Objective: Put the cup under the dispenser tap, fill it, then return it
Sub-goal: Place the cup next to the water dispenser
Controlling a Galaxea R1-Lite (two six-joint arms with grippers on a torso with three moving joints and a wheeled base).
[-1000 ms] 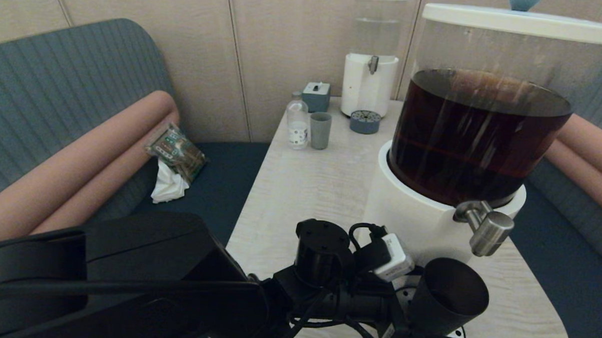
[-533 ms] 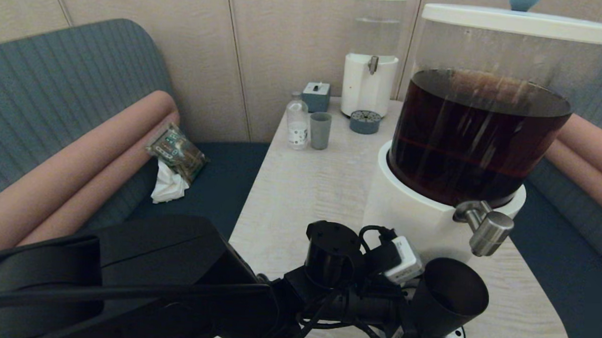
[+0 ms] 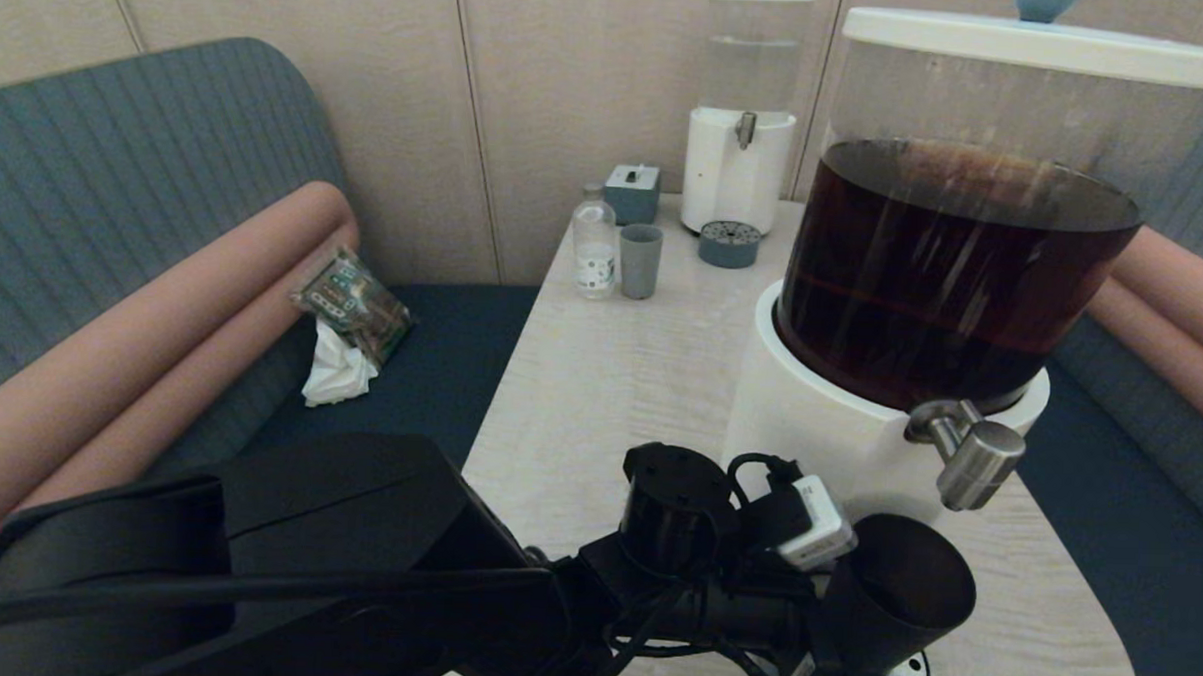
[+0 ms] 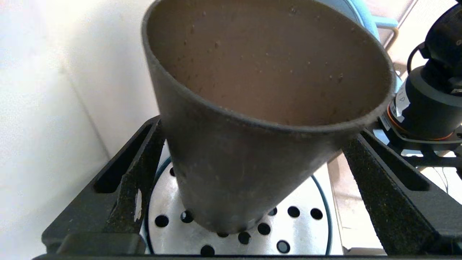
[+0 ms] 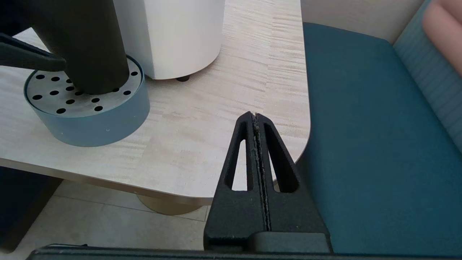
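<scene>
Between the left hand (image 4: 249, 169) fingers stands the cup (image 4: 252, 119), gripped

- The cup's (image 3: 893, 588) base is hidden behind the left arm in the head view
- The drip tray (image 3: 912, 669) shows only as a sliver there
- The dispenser's (image 3: 965, 241) lid is cut off by the head view's right edge
- The bottle's (image 3: 595, 248) label is too small to read

No readable text anywhere. Small clear bottle (image 3: 595, 248) near the bench's far left edge has a white label, print too small to read. Sticker on the motor housing (image 4: 429, 108) beside the cup shows partial, illegible characters.
</scene>
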